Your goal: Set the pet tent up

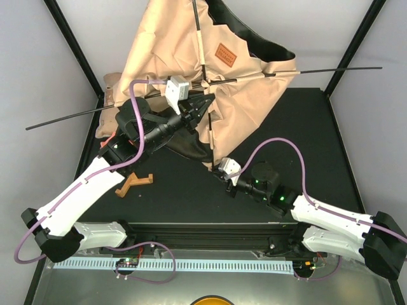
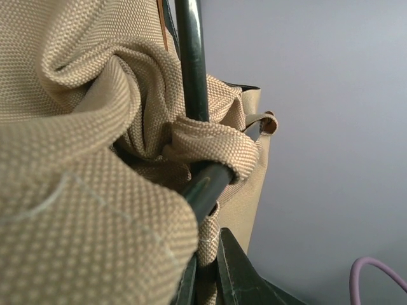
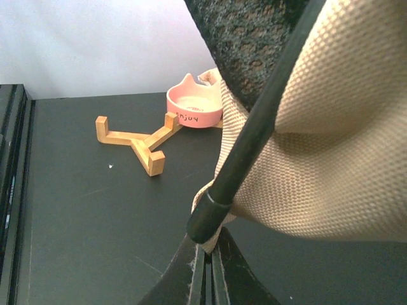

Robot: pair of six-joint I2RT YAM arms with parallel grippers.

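Note:
The pet tent (image 1: 181, 51) is a heap of tan canvas at the back middle, with a brown label patch (image 1: 224, 53) and a black floor edge (image 1: 254, 38). Two thin black poles (image 1: 331, 70) cross on it near my left gripper. My left gripper (image 1: 205, 105) sits at the crossing, shut on a tan fabric loop (image 2: 219, 244) just below a pole (image 2: 191, 70). My right gripper (image 1: 217, 169) is at the tent's near corner, shut on a canvas tab (image 3: 216, 238) under the capped pole end (image 3: 206, 219). The white ball is out of view.
A wooden stand (image 1: 135, 183) lies on the black table left of centre and also shows in the right wrist view (image 3: 137, 141). A pink cat-ear bowl (image 3: 194, 105) stands behind it by the tent. A beige pillow (image 1: 112, 89) lies at the back left. Black frame posts (image 1: 76, 44) stand at the corners.

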